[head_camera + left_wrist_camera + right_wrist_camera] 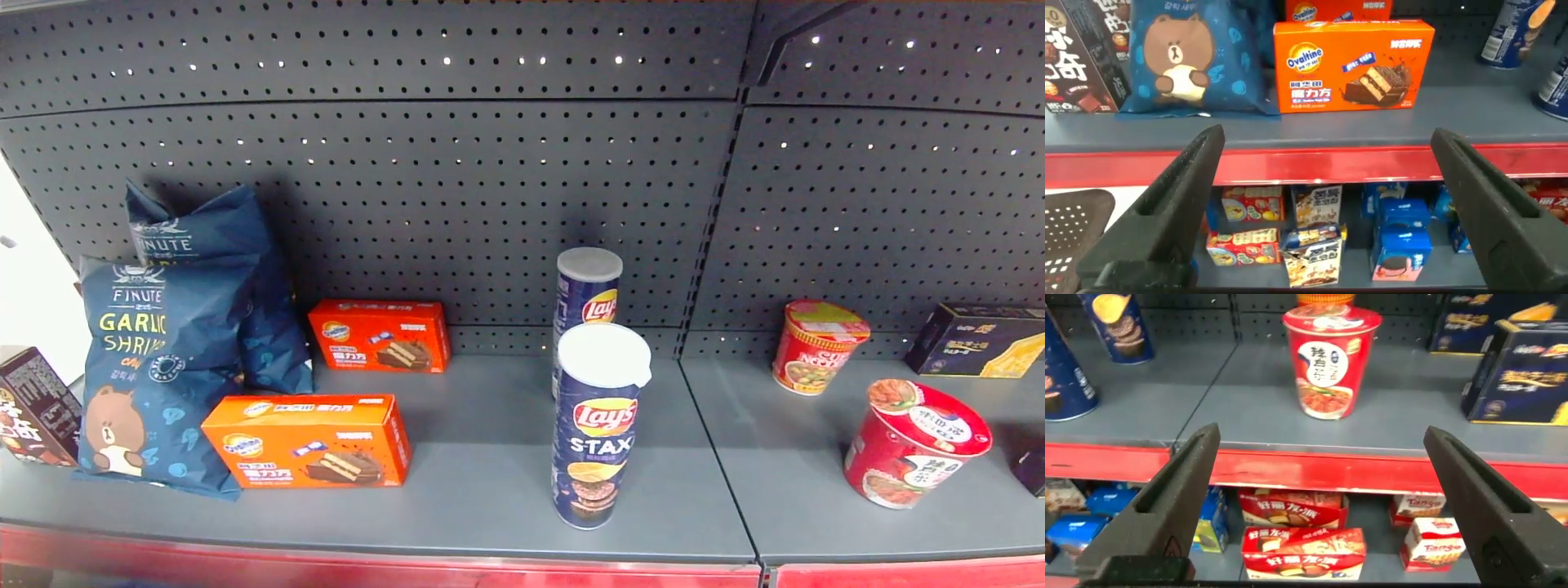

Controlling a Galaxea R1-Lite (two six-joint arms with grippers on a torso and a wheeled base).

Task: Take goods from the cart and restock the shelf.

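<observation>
The grey shelf (490, 482) holds two blue snack bags (159, 376), two orange cake boxes (310, 441), two dark blue chip cans (600, 425) and two red noodle cups (914, 445). My left gripper (1327, 212) hangs open and empty in front of the shelf's red edge, facing the front orange box (1351, 65) and the bear bag (1188, 53). My right gripper (1323, 506) is also open and empty, below and in front of a red noodle cup (1329, 359).
Dark boxes stand at the shelf's far right (976, 339) and far left (33, 404). A lower shelf holds more boxed snacks (1302, 535) and blue packs (1400, 237). A perforated back panel (490, 188) closes the shelf behind. Open room lies between the orange boxes and the cans.
</observation>
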